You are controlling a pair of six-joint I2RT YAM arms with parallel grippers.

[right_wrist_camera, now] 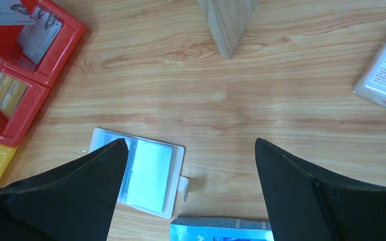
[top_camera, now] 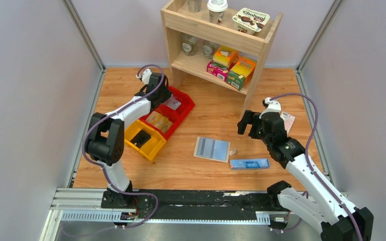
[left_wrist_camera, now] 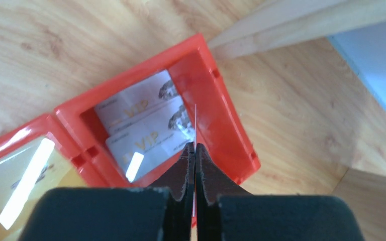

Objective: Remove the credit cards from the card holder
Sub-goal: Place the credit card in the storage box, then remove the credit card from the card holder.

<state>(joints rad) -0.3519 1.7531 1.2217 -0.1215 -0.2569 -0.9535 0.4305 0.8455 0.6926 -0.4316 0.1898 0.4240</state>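
Observation:
The card holder (top_camera: 212, 149) lies open and flat on the table, cream with pale blue lining; it also shows in the right wrist view (right_wrist_camera: 148, 175). My left gripper (top_camera: 162, 98) hangs over the far red bin (left_wrist_camera: 231, 125), shut (left_wrist_camera: 195, 148) on a thin card (left_wrist_camera: 195, 120) seen edge-on between the fingers. Two silver VIP cards (left_wrist_camera: 140, 118) lie in that bin. My right gripper (top_camera: 249, 123) is open and empty (right_wrist_camera: 191, 143), above the table to the right of the card holder.
A long blue box (top_camera: 250, 163) lies right of the card holder. A pink-white packet (top_camera: 287, 120) lies at the right. A second red bin (top_camera: 157, 121) holds gold cards, beside a yellow bin (top_camera: 143, 140). A wooden shelf (top_camera: 221, 40) stands at the back.

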